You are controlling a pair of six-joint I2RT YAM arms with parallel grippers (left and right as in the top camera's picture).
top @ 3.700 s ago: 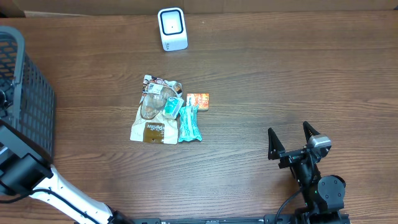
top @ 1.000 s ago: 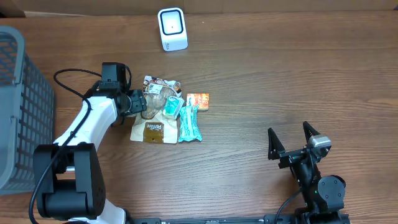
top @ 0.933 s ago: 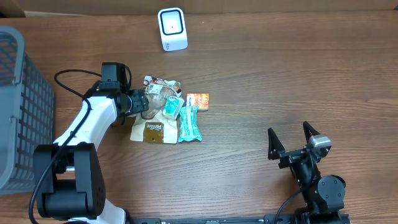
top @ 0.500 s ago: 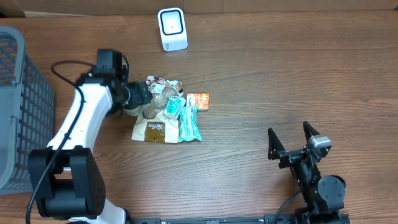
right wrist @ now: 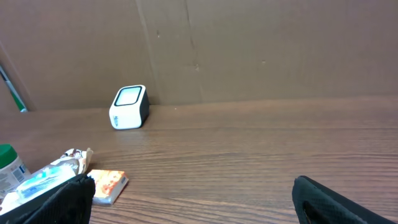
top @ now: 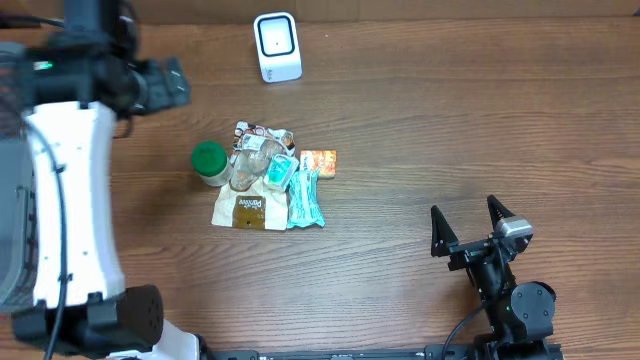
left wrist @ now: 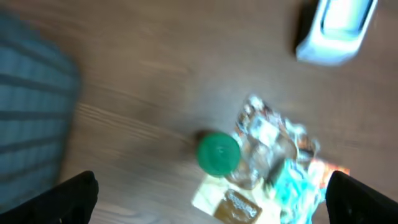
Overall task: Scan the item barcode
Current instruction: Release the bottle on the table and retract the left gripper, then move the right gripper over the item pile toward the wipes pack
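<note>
A white barcode scanner stands at the back of the table. In the middle lies a pile: a clear bag, a brown-and-white packet, a teal packet and a small orange box. A green-capped bottle stands upright against the pile's left side. My left gripper hangs high over the back left, open and empty; its blurred wrist view looks down on the green cap and the scanner. My right gripper rests open at the front right, far from the pile.
A grey mesh basket stands at the table's left edge, partly behind my left arm. A cardboard wall runs along the back. In the right wrist view the scanner and orange box lie ahead to the left.
My left gripper has opened, let go of the green-capped bottle beside the pile, and risen away toward the back left. The right arm has not moved.
</note>
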